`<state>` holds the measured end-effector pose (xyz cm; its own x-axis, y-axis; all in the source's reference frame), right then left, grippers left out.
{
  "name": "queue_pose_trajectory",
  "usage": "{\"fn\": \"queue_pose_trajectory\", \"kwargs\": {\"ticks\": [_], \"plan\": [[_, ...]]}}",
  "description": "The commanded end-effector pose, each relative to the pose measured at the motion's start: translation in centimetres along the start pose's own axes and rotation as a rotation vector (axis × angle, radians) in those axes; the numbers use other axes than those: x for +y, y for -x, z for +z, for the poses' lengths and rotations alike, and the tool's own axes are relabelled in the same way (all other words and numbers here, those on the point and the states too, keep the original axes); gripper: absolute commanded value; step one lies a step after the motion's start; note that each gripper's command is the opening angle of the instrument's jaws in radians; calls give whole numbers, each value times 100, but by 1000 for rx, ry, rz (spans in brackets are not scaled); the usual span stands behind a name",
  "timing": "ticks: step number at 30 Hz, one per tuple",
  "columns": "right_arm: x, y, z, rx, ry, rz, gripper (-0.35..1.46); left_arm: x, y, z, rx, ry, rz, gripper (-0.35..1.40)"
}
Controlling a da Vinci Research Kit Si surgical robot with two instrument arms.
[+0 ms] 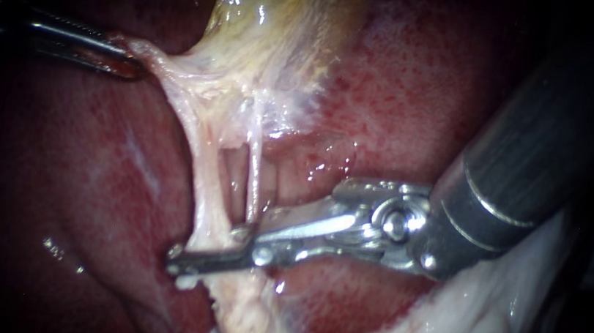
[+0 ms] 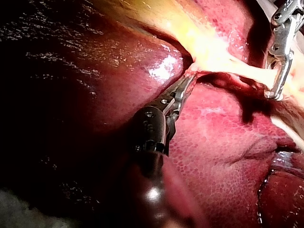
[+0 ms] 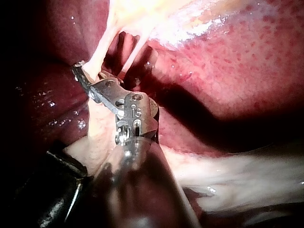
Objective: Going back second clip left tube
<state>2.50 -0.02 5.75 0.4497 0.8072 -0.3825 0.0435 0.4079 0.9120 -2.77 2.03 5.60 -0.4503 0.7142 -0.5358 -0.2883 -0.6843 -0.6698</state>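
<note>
Across the lower end of the left tube (image 1: 208,186) lies your right instrument (image 1: 176,260). Its pincer reaches in from the heavy shaft so that the tip pokes out just past the tube's far side. The metal covers the very spot where a clip would sit. From no view can you tell whether this pincer is clamped on the tube or standing free of it, and no clip can be made out clear of it. The right wrist view shows the right instrument (image 3: 80,70) with its tip beside the left tube (image 3: 95,57), and the right tube (image 3: 135,50) just beside the pincer's middle.

Your left instrument (image 1: 127,66) has its pincer closed on a pale fold of the gallbladder (image 1: 268,24), well apart from the right pincer and beyond the tubes' upper ends. That hold looks purposeful — it draws the fold sideways, which seems to stretch both tubes taut and open the window between them over the liver (image 1: 88,189). That gives the right pincer a straight line across one tube alone. In the left wrist view the left instrument (image 2: 189,80) pinches the pale tissue from both sides.

Judging by the task, withdrawal is the step in hand — back the right pincer out along its own shaft line. Mind the right tube (image 1: 254,177) close beside it, since a sideways drift could snag it.
</note>
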Motion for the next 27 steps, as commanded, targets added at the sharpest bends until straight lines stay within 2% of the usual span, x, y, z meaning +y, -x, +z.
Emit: {"fn": "queue_pose_trajectory", "kwargs": {"ticks": [1,4,5,6,12,18,27], "plan": [[1,2,0,5,5,-27,-19,0,0,1,0,-1,0,-35],[4,1,2,11,17,-62,30,0,1,1,0,-1,-5,-35],[6,1,3,22,29,-68,40,0,1,1,0,-1,-5,-35],[8,0,4,23,33,-79,43,0,1,1,0,-1,-5,-35],[25,2,7,54,54,-139,50,0,2,1,0,-1,-4,-35],[43,15,-3,70,105,-230,50,1,3,2,-1,2,-4,-35],[35,23,-42,88,181,-358,50,1,4,1,-1,2,-3,-35]]}}
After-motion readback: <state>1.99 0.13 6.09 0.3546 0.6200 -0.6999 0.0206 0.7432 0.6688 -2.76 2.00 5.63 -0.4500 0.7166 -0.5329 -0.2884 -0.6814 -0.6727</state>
